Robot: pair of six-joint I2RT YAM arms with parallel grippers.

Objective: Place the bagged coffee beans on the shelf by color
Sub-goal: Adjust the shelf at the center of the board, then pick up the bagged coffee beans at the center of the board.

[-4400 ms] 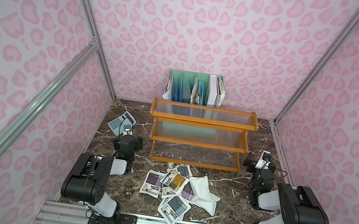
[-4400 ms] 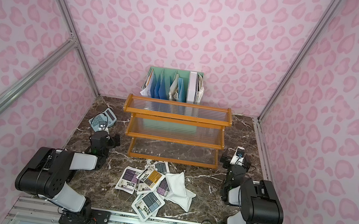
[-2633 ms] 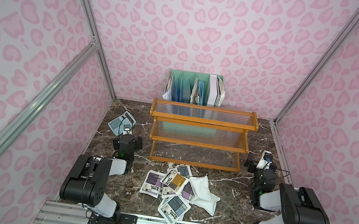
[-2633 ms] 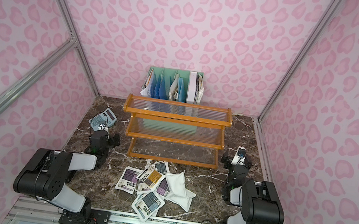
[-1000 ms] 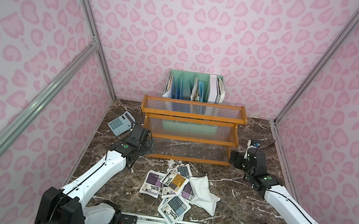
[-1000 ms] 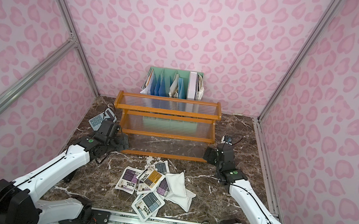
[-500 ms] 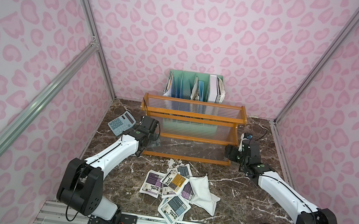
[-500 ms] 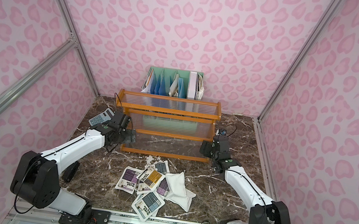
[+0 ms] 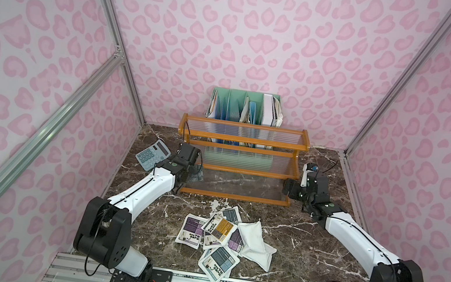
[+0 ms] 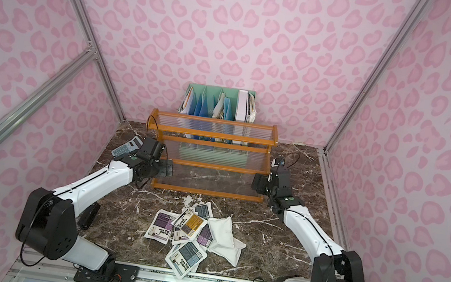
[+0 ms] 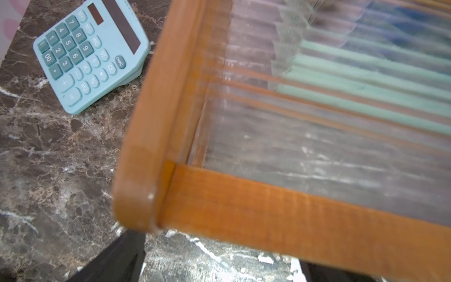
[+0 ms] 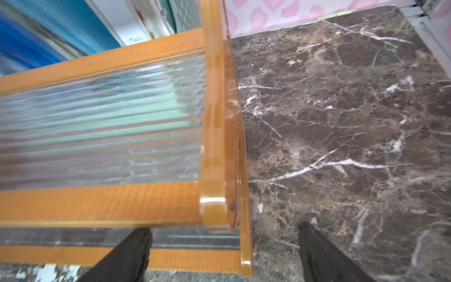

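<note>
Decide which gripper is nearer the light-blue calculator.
Left. The left gripper is at the shelf end beside the calculator; the right gripper is at the shelf's opposite end, with the shelf between it and the calculator.

Pink leopard-print walls (image 9: pixel 266 31); aluminium posts (image 9: pixel 108 15); dark marble tabletop (image 9: pixel 307 253); mint file rack (image 9: pixel 231 104) at back.

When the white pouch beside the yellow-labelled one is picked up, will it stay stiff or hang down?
The white pouch looks puffed like a pillow, so it will likely sag around a pinch rather than stay flat. It overlaps a second white pouch, so lifting may drag that one along.
</note>
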